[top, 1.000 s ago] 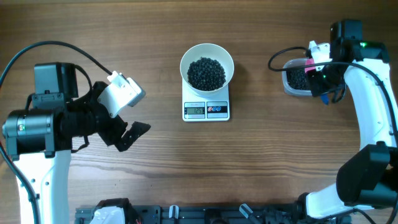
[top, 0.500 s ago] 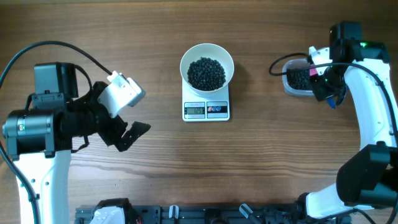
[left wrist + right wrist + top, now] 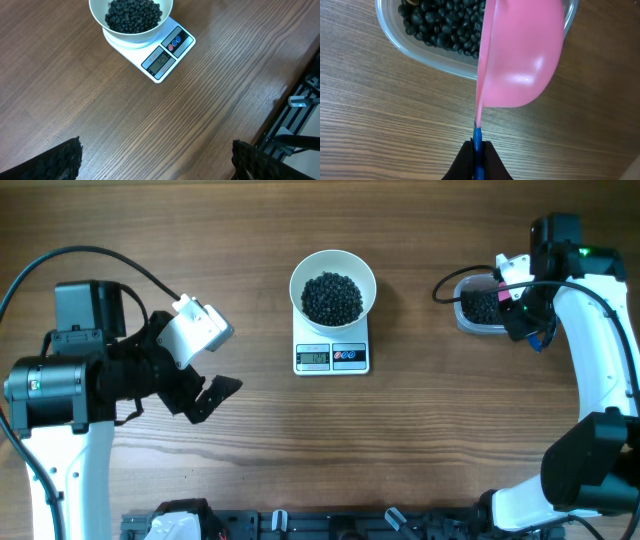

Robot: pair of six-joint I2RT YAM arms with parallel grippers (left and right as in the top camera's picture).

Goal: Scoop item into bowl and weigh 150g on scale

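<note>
The white bowl (image 3: 297, 278) stands on the small white scale (image 3: 332, 357) at the table's middle, with a dark heap of black grains (image 3: 332, 297) in it. From the left wrist the bowl (image 3: 96, 14), its grains (image 3: 132, 15) and the scale (image 3: 162, 60) lie ahead at the top. My left gripper (image 3: 210, 395) (image 3: 157, 160) hangs open over bare wood, well left of the scale. My right gripper (image 3: 522, 320) (image 3: 477, 155) is shut on the blue handle of a pink scoop (image 3: 520, 55). The scoop is turned on edge above the tub, its inside hidden.
A clear plastic tub (image 3: 462, 320) (image 3: 420, 47) holding more black grains (image 3: 445, 25) sits at the far right under the scoop. A black rail with fixtures (image 3: 330, 525) runs along the table's front edge. Cables arc over both arms.
My right gripper has shifted slightly right and toward the front with the scoop, uncovering more of the tub. The left arm, bowl and scale have not moved.
</note>
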